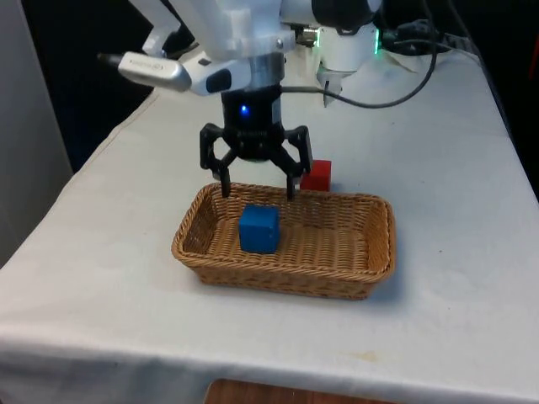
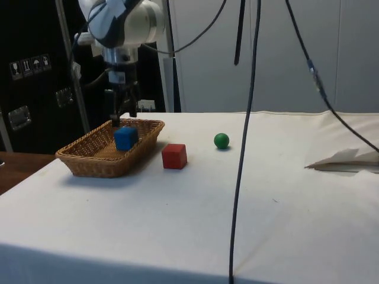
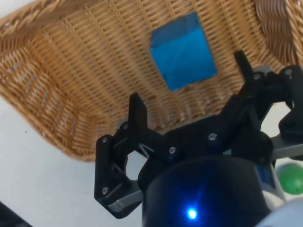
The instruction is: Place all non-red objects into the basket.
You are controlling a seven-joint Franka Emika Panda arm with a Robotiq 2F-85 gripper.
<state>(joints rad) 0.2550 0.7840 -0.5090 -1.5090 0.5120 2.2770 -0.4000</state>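
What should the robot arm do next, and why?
Probably lift away and head for the green ball. The blue cube already sits in the basket, the open gripper holds nothing, and the ball is the only non-red thing on the cloth.

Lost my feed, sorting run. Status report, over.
Gripper open, empty, above the basket. Blue cube in the basket. Green ball on the cloth, not yet binned. Red cube beside the basket; nothing in the way.
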